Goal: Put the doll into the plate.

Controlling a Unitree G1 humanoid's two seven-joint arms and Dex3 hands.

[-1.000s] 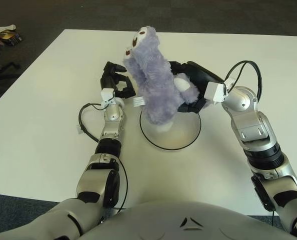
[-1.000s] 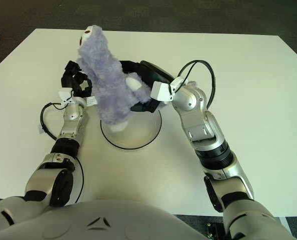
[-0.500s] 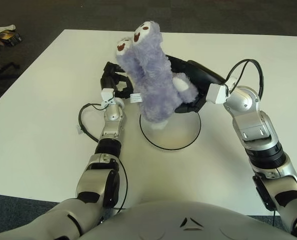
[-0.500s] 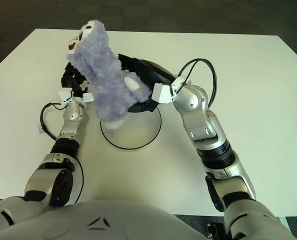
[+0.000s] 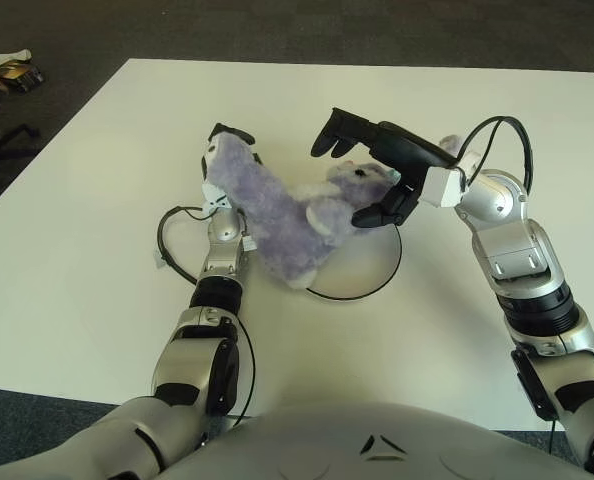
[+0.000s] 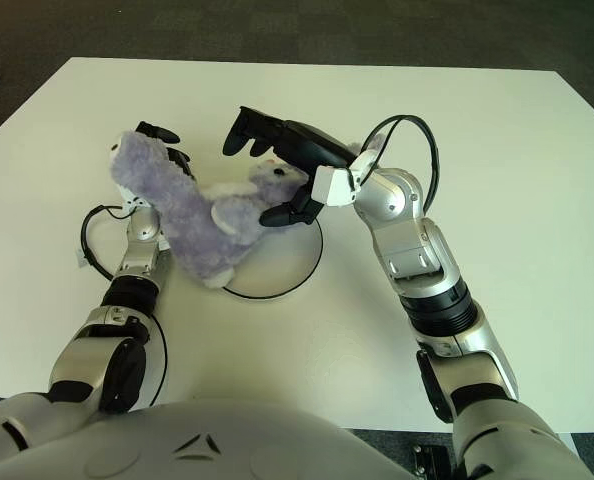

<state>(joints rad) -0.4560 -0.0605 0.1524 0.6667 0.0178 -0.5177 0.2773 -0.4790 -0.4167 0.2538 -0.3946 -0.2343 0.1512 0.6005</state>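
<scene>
Purple plush doll (image 5: 277,215) is seen toppled across the plate (image 5: 372,275) rim at 9 o'clock. Right hand (image 5: 367,165) is spread above it, holding nothing; left hand (image 5: 227,140) is mostly hidden behind the doll, so what its fingers are doing can't be told. Doll is judged light, soft and squashy, best gripped round the thick body.

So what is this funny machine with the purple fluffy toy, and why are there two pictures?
It is a humanoid robot with two metal arms, each ending in a hand with three fingers. Both pictures come from a pair of cameras on its head, looking down at a white table, like your two eyes, so they show the same thing from slightly different spots. The purple doll lies tipped on its side, partly over a round plate with a dark rim and partly on the table. The right hand is open above the doll, holding nothing. The left hand shows behind the doll, mostly hidden by it, so I cannot tell what its fingers are doing.
</scene>
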